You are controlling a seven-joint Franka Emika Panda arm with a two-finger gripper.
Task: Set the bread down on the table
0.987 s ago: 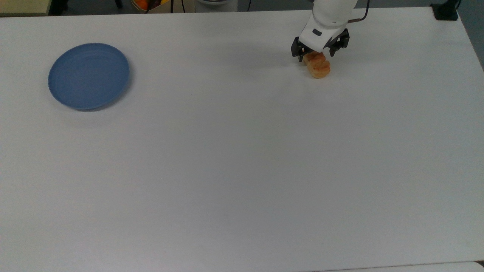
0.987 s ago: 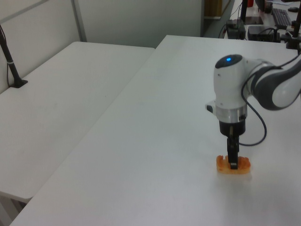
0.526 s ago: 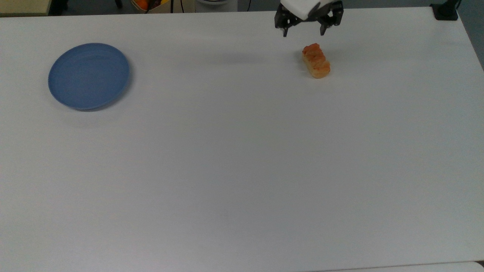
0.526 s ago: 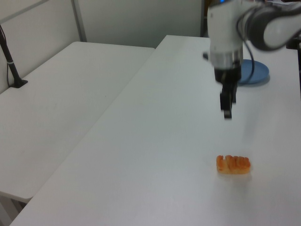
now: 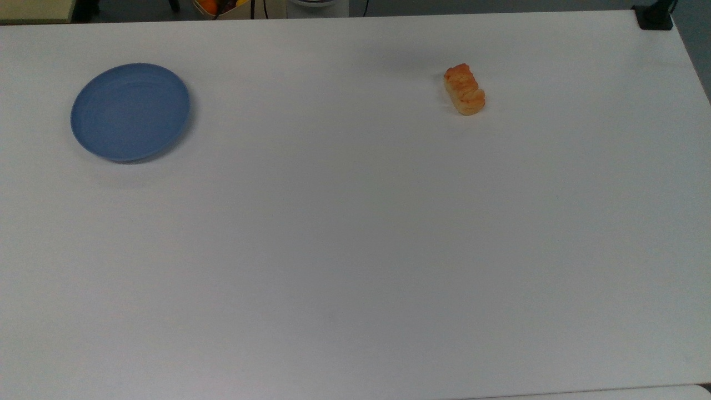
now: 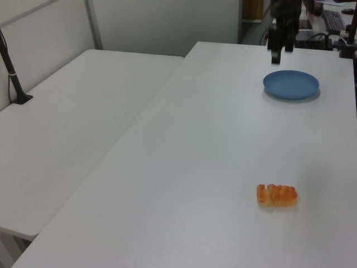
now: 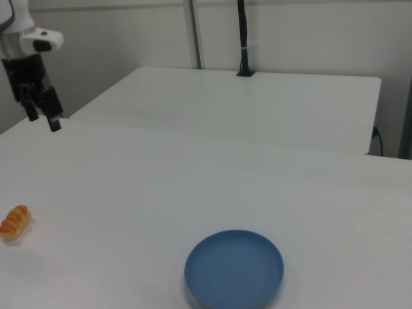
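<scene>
Top view has the bread [image 5: 464, 96] flat on the counter [image 5: 355, 250] near its far edge, well apart from the blue plate [image 5: 130, 111]; your hand [image 7: 40, 107] hangs high, open, empty, so just retreat clear.

Top view straight down over the table [image 5: 355, 250]; left and right views low, oblique, from opposite ends, sharing the table, blue plate [image 6: 291, 84] and bread [image 7: 14, 222].
</scene>
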